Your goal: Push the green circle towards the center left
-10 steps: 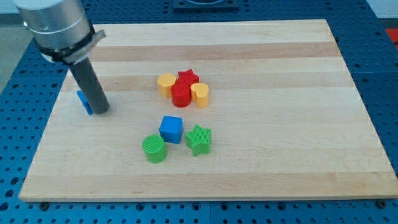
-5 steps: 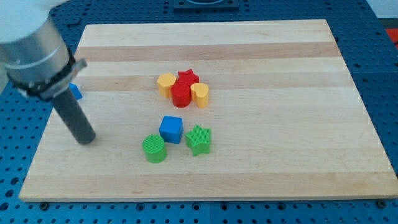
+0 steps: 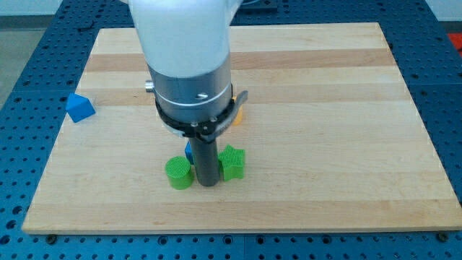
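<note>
Your arm's large pale body fills the upper middle of the view and hides much of what lies behind it on the bench, a pale wooden board resting on a blue perforated surface. The dark rod drops from the grey collar and my tip stands on the wood between two green blocks. The green circle sits just to the view's left of my tip, very close to the rod; you cannot tell from this angle whether they touch. The green star sits just to the view's right of the rod, again too close to judge contact. Both green blocks lie in the lower middle of the board, so the green circle is well apart from the centre left edge. A sliver of the blue cube shows directly behind the rod, at the view's left of it, most of it covered. A small edge of a yellow block peeks out at the view's right of the collar; its shape cannot be made out. A second blue block, wedge-like in outline, lies right at the board's left edge, about halfway up, well apart from everything else. There is no hand on this rig, only the rod, so nothing is gripped; the rod merely stands upright among the blocks.
</note>
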{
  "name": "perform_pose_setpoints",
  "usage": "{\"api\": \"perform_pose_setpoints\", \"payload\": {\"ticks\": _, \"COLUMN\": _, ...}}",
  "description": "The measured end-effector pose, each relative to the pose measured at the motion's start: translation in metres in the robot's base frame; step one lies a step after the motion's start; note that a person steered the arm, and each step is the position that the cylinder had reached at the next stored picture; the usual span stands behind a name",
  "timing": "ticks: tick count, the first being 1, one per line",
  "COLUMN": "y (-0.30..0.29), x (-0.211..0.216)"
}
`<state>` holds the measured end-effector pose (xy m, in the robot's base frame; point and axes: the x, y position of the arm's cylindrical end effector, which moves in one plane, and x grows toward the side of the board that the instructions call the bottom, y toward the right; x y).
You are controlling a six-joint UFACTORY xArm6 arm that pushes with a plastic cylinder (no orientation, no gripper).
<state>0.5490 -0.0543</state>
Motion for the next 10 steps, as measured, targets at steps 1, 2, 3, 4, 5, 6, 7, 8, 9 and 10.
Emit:
{"api": "perform_pose_setpoints", "payload": {"ticks": 1, "y": -0.02, "x": -0.007}}
{"api": "perform_pose_setpoints", "payload": {"ticks": 2, "y": -0.032, "x": -0.007}}
{"api": "perform_pose_setpoints", "payload": {"ticks": 3, "y": 0.006, "x": -0.007}}
{"api": "perform_pose_setpoints", "payload": {"ticks": 4, "y": 0.019, "x": 0.002}}
{"api": "perform_pose_setpoints", "payload": {"ticks": 5, "y": 0.019, "x": 0.025}}
{"api": "perform_pose_setpoints", "payload": {"ticks": 6, "y": -0.015, "x": 0.028}}
{"api": "perform_pose_setpoints", "payload": {"ticks": 7, "y": -0.07, "x": 0.015}}
{"api": "perform_pose_setpoints", "payload": {"ticks": 8, "y": -0.122, "x": -0.023}}
{"api": "perform_pose_setpoints", "payload": {"ticks": 9, "y": -0.176, "x": -0.065}}
{"api": "perform_pose_setpoints", "payload": {"ticks": 10, "y": -0.217, "x": -0.095}}
